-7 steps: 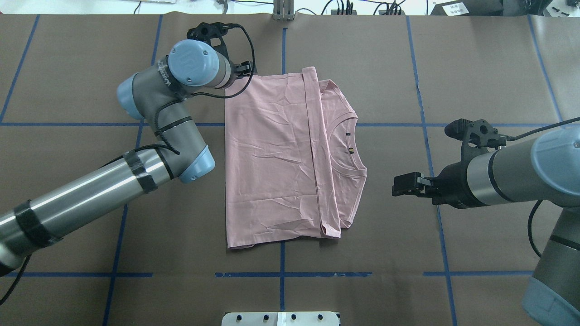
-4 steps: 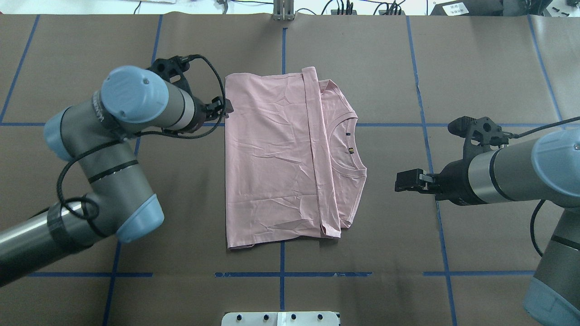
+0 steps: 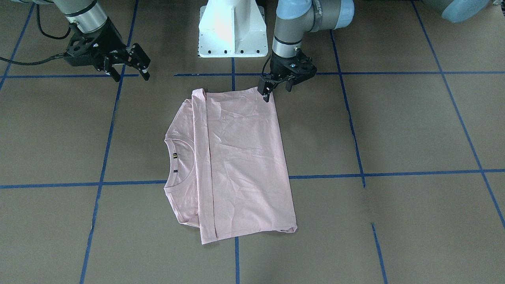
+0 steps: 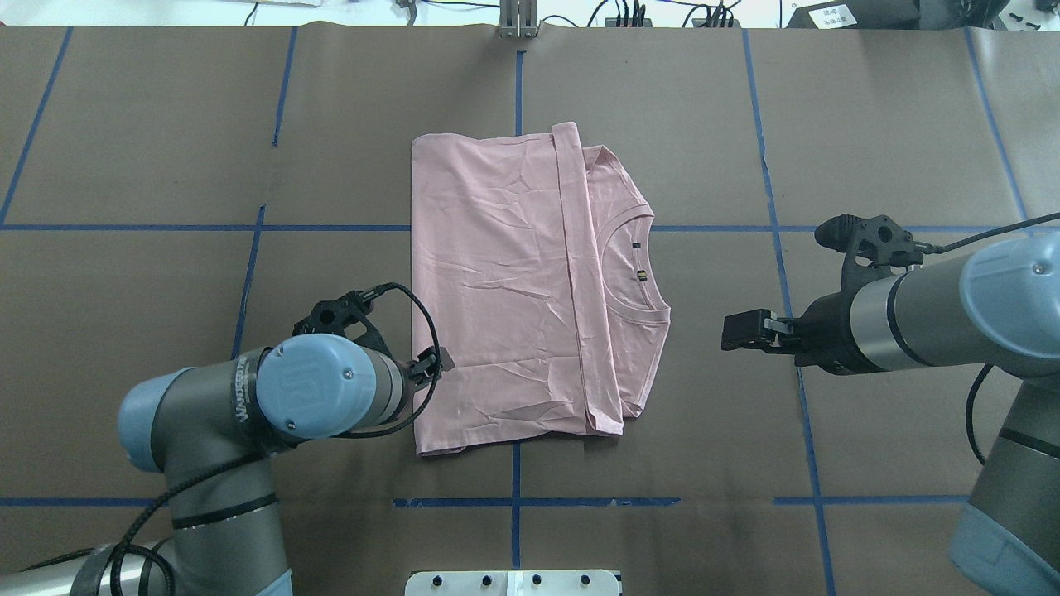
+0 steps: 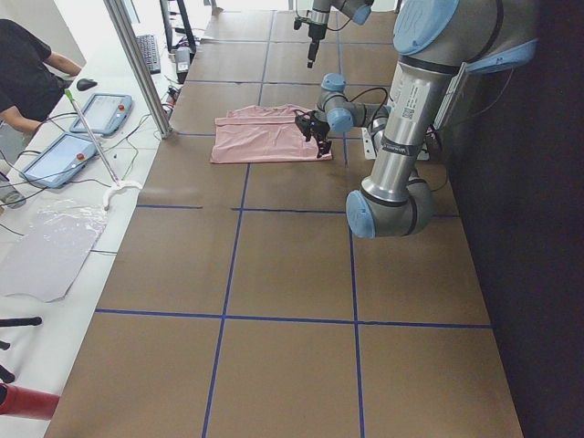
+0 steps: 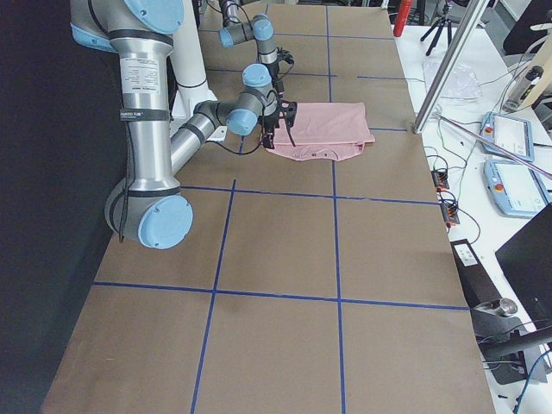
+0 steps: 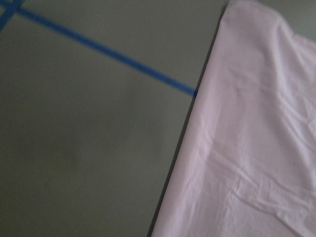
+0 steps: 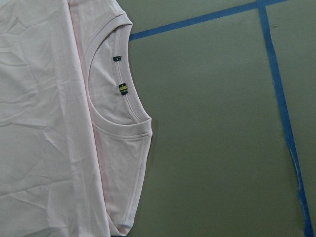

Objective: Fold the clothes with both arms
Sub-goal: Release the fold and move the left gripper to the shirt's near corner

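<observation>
The pale pink T-shirt [image 4: 497, 281] lies folded flat on the brown table, front neckline up, its ribbed collar [image 4: 633, 265] toward my right side. In the front-facing view the T-shirt [image 3: 244, 157] has my left gripper [image 3: 277, 90] open just over its corner nearest the robot base. From overhead, that left gripper [image 4: 437, 364] sits at the shirt's left edge, holding nothing. My right gripper [image 4: 727, 333] hovers open a short way right of the collar, apart from the cloth; its spread jaws show in the front-facing view as right gripper [image 3: 131, 74]. The right wrist view looks down on the collar [image 8: 123, 118].
Blue tape lines [image 4: 515, 502] grid the brown table cover. The white pedestal base [image 3: 232, 31] stands at the robot's side of the table. A metal post [image 5: 137, 64], control tablets [image 5: 55, 160] and a seated person [image 5: 27, 73] are at the far side.
My left arm has swept along the shirt's left edge, from its far corner back to the corner near the robot. The right arm has barely shifted. The shirt lies unchanged.
</observation>
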`<action>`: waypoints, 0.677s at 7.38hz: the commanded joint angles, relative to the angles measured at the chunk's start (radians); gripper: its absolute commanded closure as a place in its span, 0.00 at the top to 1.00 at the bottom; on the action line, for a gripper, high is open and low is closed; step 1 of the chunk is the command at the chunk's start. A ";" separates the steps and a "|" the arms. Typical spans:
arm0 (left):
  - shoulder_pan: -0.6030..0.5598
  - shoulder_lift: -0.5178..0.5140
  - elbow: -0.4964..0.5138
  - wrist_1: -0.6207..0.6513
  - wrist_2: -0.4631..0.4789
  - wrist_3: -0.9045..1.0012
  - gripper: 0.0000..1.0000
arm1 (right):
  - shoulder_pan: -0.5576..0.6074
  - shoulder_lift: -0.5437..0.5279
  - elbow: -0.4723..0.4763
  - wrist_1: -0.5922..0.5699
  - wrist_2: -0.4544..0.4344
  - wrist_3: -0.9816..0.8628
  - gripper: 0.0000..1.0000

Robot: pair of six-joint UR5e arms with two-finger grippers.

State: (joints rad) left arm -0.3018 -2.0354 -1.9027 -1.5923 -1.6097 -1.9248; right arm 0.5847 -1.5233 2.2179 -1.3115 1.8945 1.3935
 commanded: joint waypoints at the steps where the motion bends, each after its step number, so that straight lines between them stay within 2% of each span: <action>1: 0.055 -0.009 0.008 0.046 0.008 -0.055 0.99 | 0.000 0.006 -0.003 0.000 0.000 -0.001 1.00; 4: 0.067 -0.093 0.104 0.057 0.040 -0.065 0.98 | 0.006 0.014 0.000 0.000 0.000 -0.001 1.00; 5: 0.066 -0.091 0.111 0.055 0.042 -0.065 0.97 | 0.007 0.014 -0.001 0.000 0.000 -0.001 1.00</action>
State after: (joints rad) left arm -0.2360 -2.1118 -1.8174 -1.5363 -1.5776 -1.9886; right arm 0.5895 -1.5109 2.2176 -1.3116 1.8945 1.3929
